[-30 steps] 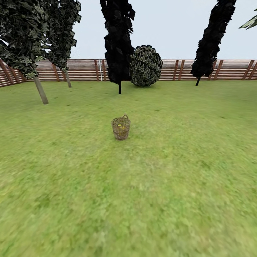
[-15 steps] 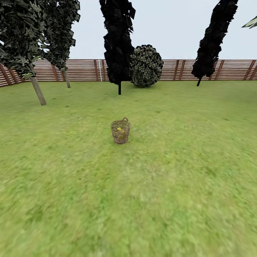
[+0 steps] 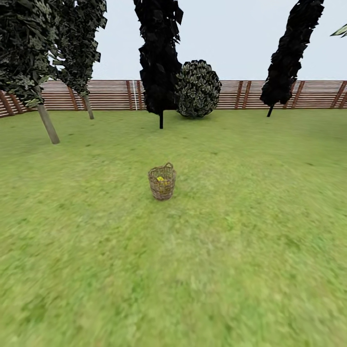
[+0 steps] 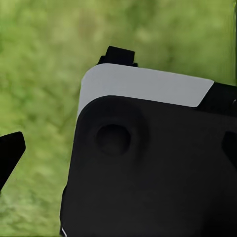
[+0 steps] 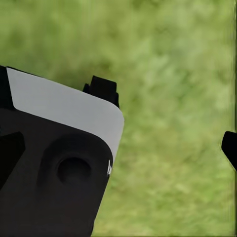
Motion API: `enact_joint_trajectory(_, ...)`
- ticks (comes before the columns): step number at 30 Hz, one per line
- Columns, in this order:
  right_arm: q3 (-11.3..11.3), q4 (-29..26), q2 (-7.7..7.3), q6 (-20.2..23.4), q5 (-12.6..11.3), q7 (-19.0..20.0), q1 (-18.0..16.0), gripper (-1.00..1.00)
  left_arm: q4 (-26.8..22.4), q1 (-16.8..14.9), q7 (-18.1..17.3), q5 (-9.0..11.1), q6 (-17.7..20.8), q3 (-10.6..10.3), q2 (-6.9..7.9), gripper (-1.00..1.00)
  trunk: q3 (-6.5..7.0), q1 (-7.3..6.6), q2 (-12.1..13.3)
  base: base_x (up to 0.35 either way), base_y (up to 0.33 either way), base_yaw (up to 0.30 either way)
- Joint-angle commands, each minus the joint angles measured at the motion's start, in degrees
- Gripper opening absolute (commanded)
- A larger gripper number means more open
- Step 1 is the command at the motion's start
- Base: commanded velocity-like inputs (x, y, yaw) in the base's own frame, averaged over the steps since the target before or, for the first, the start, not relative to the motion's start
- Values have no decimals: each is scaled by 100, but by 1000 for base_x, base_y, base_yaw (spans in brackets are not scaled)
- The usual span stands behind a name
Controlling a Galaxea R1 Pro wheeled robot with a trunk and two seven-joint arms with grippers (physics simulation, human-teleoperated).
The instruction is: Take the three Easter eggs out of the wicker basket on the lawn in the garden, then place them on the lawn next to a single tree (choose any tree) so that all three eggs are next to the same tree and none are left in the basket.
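Since a second ago the whole head view has crept forward, so the wicker basket (image 3: 162,181) sits a little lower and nearer in it, though the basket itself stands where it stood on the lawn (image 3: 241,250). It is upright on open grass, its small loop handle showing at the far rim, and through the open weave a patch of yellow marks the Easter eggs (image 3: 160,180) inside; how many lie there cannot be made out at this range. Well beyond the basket and off to its left rises the tree (image 3: 48,124) with the pale, leaning trunk and dark yellow-flecked foliage, a second such trunk farther back near the fence (image 3: 106,94). Straight behind the basket stands a thin black-trunked tree (image 3: 160,58) with a round bush (image 3: 198,89) just beside it, and another black tree (image 3: 289,53) leans well to the basket's right. The reddish slat fence closes off the garden behind them all. In the left wrist view the left gripper (image 4: 64,103) hangs over blurred grass behind a black and white housing; in the right wrist view the right gripper (image 5: 168,118) does likewise. Each shows two dark finger parts set widely apart with only the housing and grass between, so both pincers are spread and hold nothing.
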Motion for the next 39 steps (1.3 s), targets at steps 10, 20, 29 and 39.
enact_joint_trajectory(10,43,6,0,13,7,0,-5,100,-17,1,18,32,20,22,15,100,-5,3,-2,336,0,0)
enact_joint_trajectory(20,43,14,0,21,-3,0,-4,100,-12,1,-7,-1,-13,-9,-54,100,-5,3,-2,82,-108,137)
enact_joint_trajectory(29,43,15,0,21,1,0,-6,100,-8,-1,-8,-11,-11,-18,-63,100,-5,3,-2,116,-325,289)
enact_joint_trajectory(39,43,15,0,21,1,0,-2,100,-5,0,-8,-12,-10,-18,-64,100,-5,3,-2,139,-332,292)
